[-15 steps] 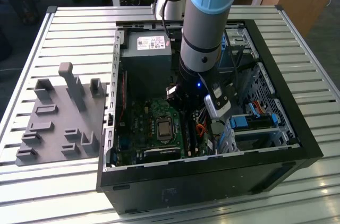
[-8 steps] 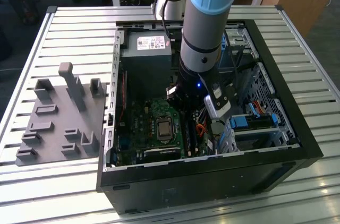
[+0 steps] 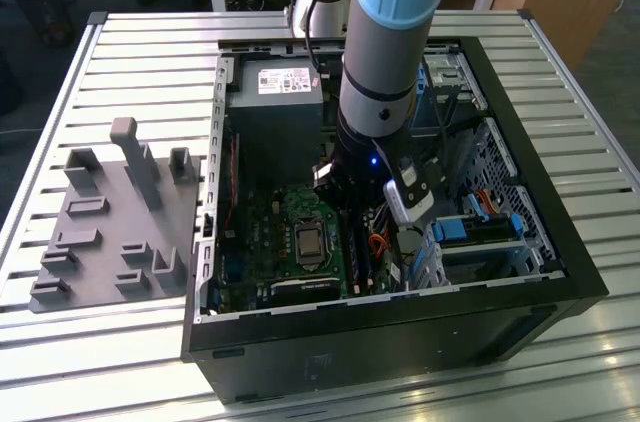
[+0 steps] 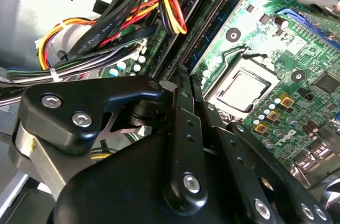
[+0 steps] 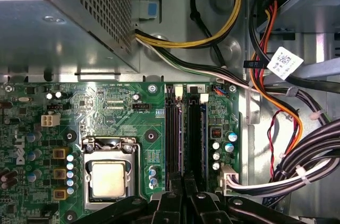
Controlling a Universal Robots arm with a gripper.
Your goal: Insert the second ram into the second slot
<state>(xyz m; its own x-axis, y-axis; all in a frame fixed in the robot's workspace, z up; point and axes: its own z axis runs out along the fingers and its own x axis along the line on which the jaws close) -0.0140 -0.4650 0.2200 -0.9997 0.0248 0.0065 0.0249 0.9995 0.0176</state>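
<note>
1. While I watched the exterior view, the arm (image 3: 385,62) reached down into the open computer case (image 3: 400,312), which lay on the slatted table (image 3: 120,62).
2. Its wrist hung over the motherboard (image 3: 265,242), between the power supply (image 3: 275,112) and the drive bays on the exterior view's right.
3. A grey fixture tray (image 3: 110,232) sat on the table just beside the case, on the exterior view's left.
4. The claw (image 5: 184,189) showed in both wrist views with its black fingers (image 4: 186,123) drawn together, only a thin seam between them. I could not tell whether anything thin was pinched in that seam.
5. Its tips hovered at the near end of the memory slots (image 5: 172,134), close above the board.
6. A thin blue edge stood on end between the black slot rails, in line with the tips. I took it for the second ram (image 5: 184,139). Whether it was fully seated I could not tell.
7. The processor socket (image 5: 109,179) lay just beside the slots, and a bundle of cables (image 5: 281,128) ran along their other side.
</note>
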